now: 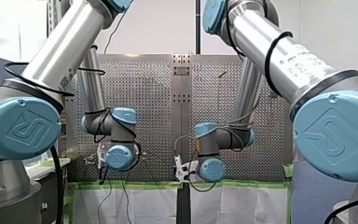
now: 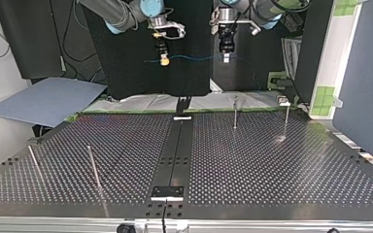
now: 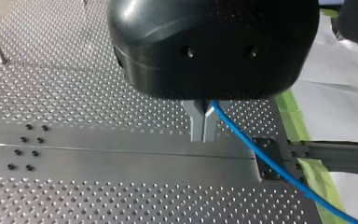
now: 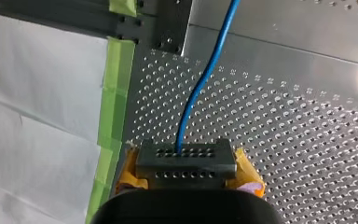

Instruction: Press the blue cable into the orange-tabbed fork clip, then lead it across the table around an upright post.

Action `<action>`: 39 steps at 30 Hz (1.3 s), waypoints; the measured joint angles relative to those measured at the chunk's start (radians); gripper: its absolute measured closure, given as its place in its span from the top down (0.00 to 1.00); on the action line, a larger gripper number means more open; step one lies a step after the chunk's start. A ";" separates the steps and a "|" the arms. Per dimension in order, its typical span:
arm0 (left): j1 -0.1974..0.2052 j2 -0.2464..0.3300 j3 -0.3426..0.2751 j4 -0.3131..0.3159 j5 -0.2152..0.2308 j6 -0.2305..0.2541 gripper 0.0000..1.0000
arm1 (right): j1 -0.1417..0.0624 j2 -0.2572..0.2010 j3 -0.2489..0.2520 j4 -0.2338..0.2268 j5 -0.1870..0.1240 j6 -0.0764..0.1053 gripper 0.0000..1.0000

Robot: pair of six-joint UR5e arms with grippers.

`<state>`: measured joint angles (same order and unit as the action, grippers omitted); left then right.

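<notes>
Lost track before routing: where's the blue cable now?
Top view: the cable spans between my right end effector and my left end effector, above the table's far edge.

Plain white wall (image 1: 158, 28) upper centre, front view. Top view: grey-blue partition panel (image 2: 364, 87) right edge; flat blue-grey sheet (image 2: 43, 99) left; black backdrop panel (image 2: 126, 58) upper middle.

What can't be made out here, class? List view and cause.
Left wrist view: blue cable, far end cut off by the edge.
Right wrist view: the cable's gripped stretch, hidden inside my right gripper.
Top view: dark fitting at the far edge, too small to call the clip.
Front view: cable hidden behind wrist joints.
</notes>
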<state>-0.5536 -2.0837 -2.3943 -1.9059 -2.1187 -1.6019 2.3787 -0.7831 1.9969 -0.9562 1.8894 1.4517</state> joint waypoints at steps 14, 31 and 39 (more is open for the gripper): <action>0.017 0.063 -0.024 -0.005 -0.009 -0.089 0.00 | 0.002 -0.025 -0.076 -0.052 -0.044 0.088 0.00; 0.128 -0.036 -0.059 0.139 0.024 -0.232 0.00 | -0.006 0.072 -0.133 -0.134 -0.115 0.163 0.00; 0.198 -0.107 -0.007 0.208 0.089 -0.259 0.00 | -0.011 0.112 -0.195 -0.104 -0.133 0.166 0.00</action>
<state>-0.3557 -2.1903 -2.4015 -1.6976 -2.0294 -1.8606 2.3678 -0.6714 1.8018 -1.0600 1.7563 1.6180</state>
